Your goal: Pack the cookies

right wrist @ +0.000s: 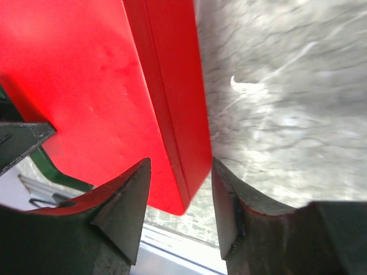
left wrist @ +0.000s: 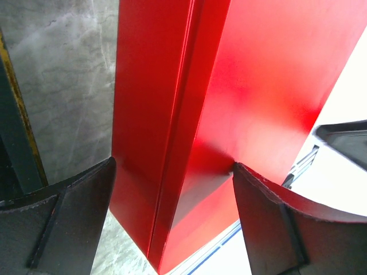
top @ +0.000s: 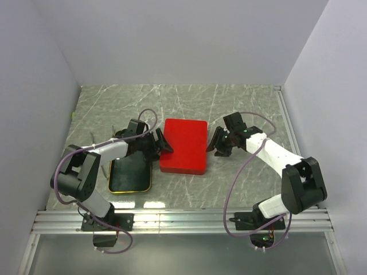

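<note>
A closed red box [top: 184,144] lies flat in the middle of the table. No cookies show in any view. My left gripper [top: 162,141] is open at the box's left edge. In the left wrist view the gripper [left wrist: 173,166] straddles the box's side wall [left wrist: 149,114], and one fingertip [left wrist: 243,177] touches the lid. My right gripper [top: 213,143] is open at the box's right edge. In the right wrist view it [right wrist: 180,163] straddles the near corner of the red box [right wrist: 86,74].
A black tray with a gold rim [top: 129,172] lies left of the box, under my left arm; its edge shows in the left wrist view [left wrist: 17,114]. An aluminium rail [top: 183,220] runs along the near table edge. White walls enclose the table.
</note>
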